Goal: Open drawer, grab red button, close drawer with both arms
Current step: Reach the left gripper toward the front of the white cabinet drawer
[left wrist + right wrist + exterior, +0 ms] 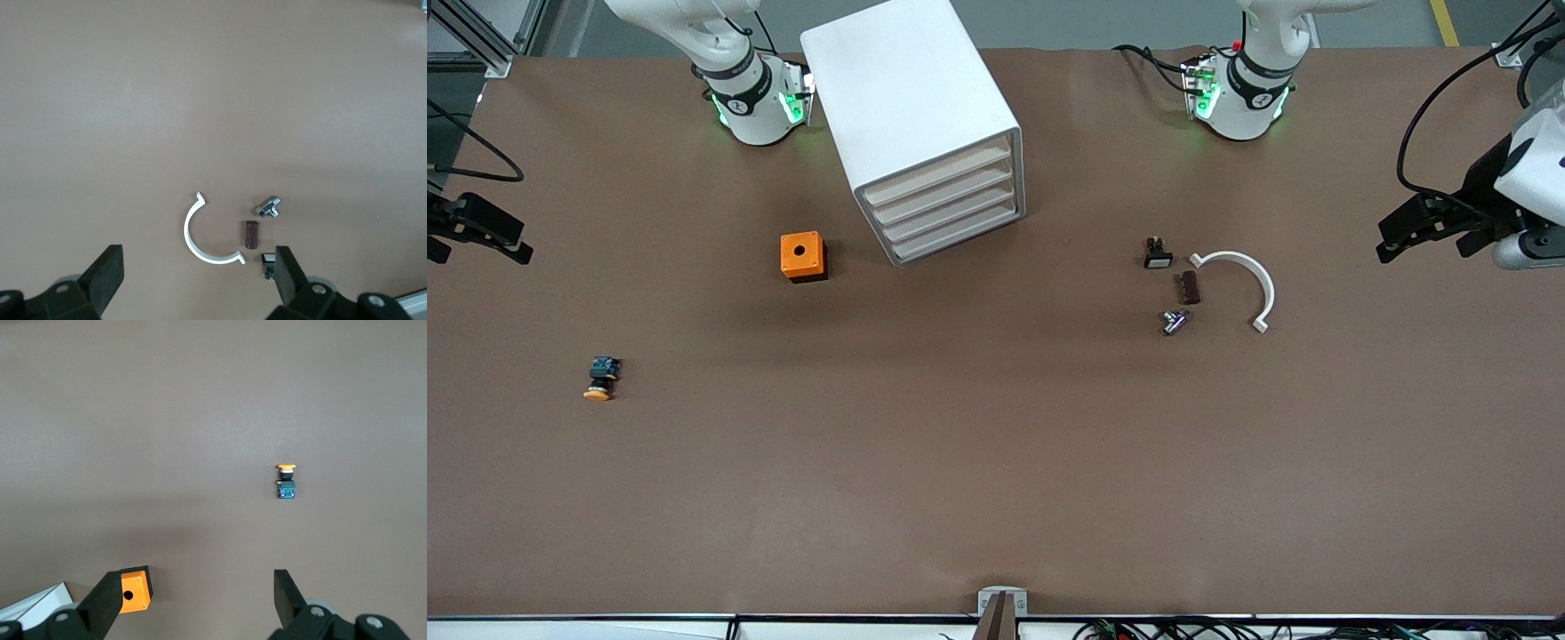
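The white cabinet (911, 107) stands between the two arm bases. Its four beige-fronted drawers (947, 203) are all shut. The red-capped button is hidden from every view. My left gripper (1423, 242) hangs open and empty over the left arm's end of the table. In the left wrist view the gripper (197, 273) is above a white arc (200, 240). My right gripper (476, 247) hangs open and empty over the right arm's end of the table. In the right wrist view the gripper (200, 593) has bare table between its fingers (110, 597).
An orange cube with a hole (803, 256) sits beside the cabinet. An orange-yellow-capped button (600, 378) lies nearer the camera. Toward the left arm's end lie a small black switch (1158, 253), a brown cylinder (1190, 287), a metal fitting (1174, 321) and the white arc (1240, 284).
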You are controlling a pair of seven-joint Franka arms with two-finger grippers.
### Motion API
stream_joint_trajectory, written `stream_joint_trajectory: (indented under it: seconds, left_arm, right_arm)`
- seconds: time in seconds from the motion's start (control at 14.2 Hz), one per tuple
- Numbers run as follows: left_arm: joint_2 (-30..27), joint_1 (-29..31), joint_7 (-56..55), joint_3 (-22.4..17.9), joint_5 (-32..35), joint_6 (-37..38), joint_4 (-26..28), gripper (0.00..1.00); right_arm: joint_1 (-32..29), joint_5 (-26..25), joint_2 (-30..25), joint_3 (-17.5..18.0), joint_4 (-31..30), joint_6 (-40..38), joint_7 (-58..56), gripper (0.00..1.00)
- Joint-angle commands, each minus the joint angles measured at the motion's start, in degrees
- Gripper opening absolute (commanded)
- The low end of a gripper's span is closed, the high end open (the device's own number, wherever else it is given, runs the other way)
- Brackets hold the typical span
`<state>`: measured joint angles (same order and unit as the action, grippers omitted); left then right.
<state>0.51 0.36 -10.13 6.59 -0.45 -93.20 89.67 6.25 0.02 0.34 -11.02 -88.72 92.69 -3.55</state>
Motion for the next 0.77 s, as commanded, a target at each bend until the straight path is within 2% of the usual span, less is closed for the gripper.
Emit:
stream_joint_trajectory:
  seconds: [0.0,0.35,0.7]
  left_arm:
    - [0.4,-0.4,-1.5,2.5,0.5,2.2,-0.9,1.0]
    - [2.0,-0.9,-3.6,6.4,-0.4,6.8,-0.7,1.0]
    - [6.0,-1.1,-3.2,13.3,-0.5,10.6,-0.4,1.0]
  right_arm:
    - [0.2,0.7,0.5,-0.2,1.2,-0.3,0.1,1.0]
    - [0.1,0.6,0.7,-0.3,1.2,-0.3,0.2,1.0]
    - [0.2,0.6,0.9,-0.2,1.2,-0.3,0.2,1.0]
